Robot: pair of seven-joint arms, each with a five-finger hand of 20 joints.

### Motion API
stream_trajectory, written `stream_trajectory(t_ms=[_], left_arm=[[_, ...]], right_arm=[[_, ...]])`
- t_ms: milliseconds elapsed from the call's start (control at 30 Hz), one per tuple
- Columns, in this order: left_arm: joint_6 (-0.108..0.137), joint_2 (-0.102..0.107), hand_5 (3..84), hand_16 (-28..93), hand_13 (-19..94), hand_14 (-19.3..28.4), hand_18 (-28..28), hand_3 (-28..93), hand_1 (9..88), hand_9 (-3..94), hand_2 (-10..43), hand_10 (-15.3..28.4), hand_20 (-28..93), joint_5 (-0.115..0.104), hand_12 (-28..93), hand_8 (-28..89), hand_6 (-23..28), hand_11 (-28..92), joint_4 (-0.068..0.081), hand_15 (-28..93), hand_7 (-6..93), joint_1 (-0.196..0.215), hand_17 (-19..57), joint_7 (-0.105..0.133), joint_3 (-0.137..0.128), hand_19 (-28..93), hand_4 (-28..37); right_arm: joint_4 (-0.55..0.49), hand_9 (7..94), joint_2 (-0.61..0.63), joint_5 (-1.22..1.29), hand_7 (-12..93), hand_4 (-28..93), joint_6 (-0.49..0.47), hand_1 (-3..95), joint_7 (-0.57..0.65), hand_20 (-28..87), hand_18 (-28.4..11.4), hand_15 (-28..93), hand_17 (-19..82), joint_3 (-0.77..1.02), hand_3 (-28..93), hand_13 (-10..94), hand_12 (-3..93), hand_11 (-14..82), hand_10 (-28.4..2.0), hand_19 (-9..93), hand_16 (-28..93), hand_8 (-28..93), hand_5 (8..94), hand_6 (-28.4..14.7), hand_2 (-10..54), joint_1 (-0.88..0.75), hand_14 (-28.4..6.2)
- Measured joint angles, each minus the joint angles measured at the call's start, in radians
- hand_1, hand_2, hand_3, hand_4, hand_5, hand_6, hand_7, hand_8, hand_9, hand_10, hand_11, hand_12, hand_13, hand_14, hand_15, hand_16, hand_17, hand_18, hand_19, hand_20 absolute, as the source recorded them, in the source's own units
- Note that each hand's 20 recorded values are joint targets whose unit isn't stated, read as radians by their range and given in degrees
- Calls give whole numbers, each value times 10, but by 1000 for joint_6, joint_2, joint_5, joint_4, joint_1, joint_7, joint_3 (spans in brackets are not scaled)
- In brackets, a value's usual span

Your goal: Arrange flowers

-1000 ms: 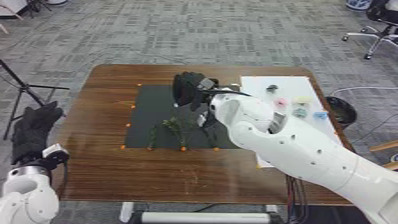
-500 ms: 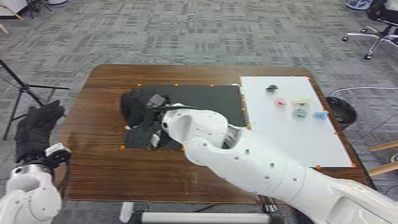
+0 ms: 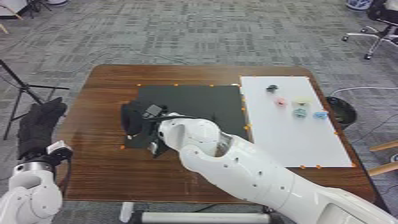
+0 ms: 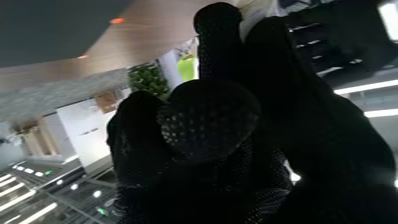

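Flowers (image 3: pixel 281 102) lie on white board (image 3: pixel 306 145), right; right hand (image 3: pixel 132 119), centre-left, grip cannot be determined; left hand (image 3: pixel 37 127), far left, extended, empty.

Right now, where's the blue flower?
Head view, right side: blue flower on the white sheet near its right edge, just right of the green flower.

Smooth brown wood table (image 3: pixel 102 175), matt dark mat (image 3: pixel 200 100), glossy white right arm (image 3: pixel 233 172), textured black-fabric right hand (image 3: pixel 133 119)

Dark mat (image 3: pixel 200 100) — partly hidden behind right robot hand (image 3: pixel 134 119)
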Motion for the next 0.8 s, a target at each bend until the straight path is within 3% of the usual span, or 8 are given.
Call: stream_trajectory(t_ms=[467,800], left_arm=[[-59,1,527,30,381,140,94,665,147,508,277,117,160,7,173,-71,-5,187,44,159,175,-40,61,2,4,66,-283],[-68,2,528,31,381,148,96,673,147,509,255,123,160,10,171,-73,2,185,47,162,169,-44,60,2,4,69,-283]], right_arm=[[34,826,-5,-52,160,-129,-41,563,13,523,-115,492,597,19,616,909,207,66,-109,932,417,103,734,-14,-82,-23,-6],[20,736,-7,-34,145,-113,-130,535,19,504,-121,494,576,41,611,889,141,108,-122,932,402,99,691,-17,-82,-36,-12]])
